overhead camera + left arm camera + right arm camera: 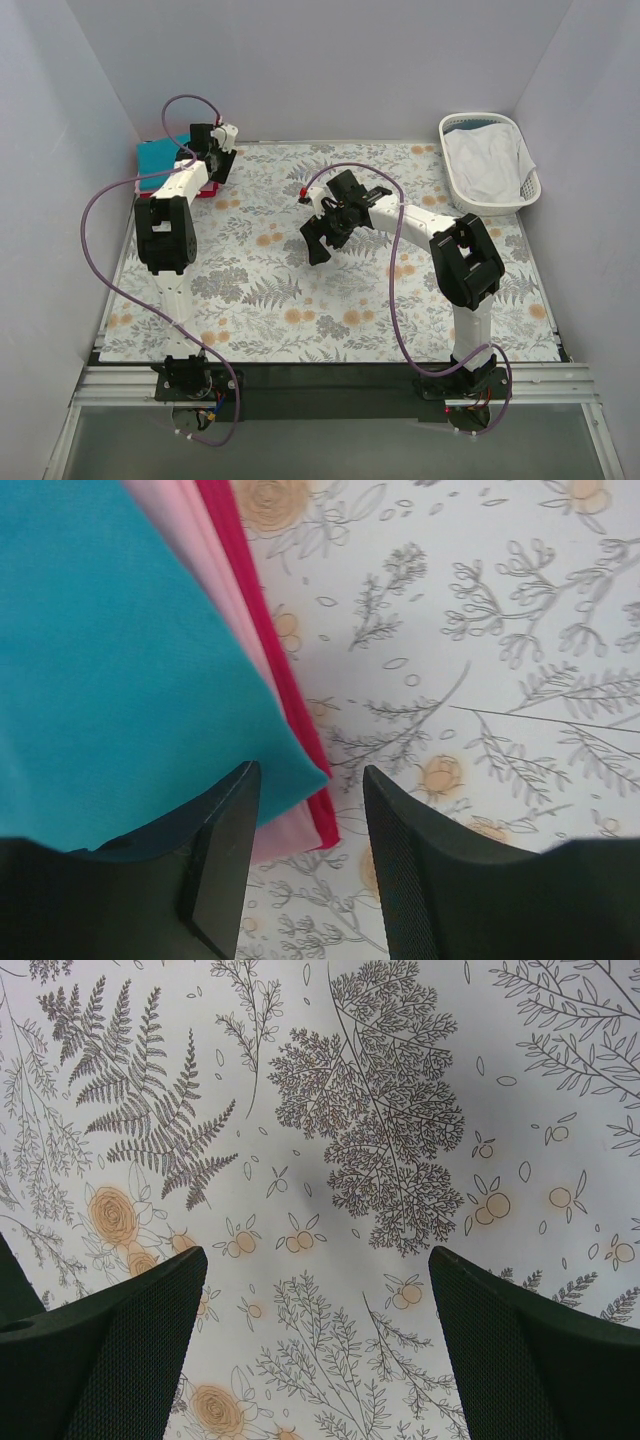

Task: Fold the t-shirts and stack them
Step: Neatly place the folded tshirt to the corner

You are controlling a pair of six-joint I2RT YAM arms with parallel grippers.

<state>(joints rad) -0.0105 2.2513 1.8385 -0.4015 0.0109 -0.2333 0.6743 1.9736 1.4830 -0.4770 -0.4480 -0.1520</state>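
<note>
Left wrist view shows the left gripper part-open and empty just above the pile's corner: teal shirt over pink shirt over red shirt, soft matte cotton with folded edges stepped so each colour peeks out. The right gripper, spread wide on nothing, hangs over flat floral tablecloth, presumably kept out of the way.

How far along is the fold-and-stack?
Done: teal shirt, pink shirt and red shirt lie folded in one stack, teal on top. In hand: nothing; left pincer sits at the stack's corner, jaws apart; right pincer is open over the table. Left: white cloth in the basket, possibly more shirts, can't tell.
</note>
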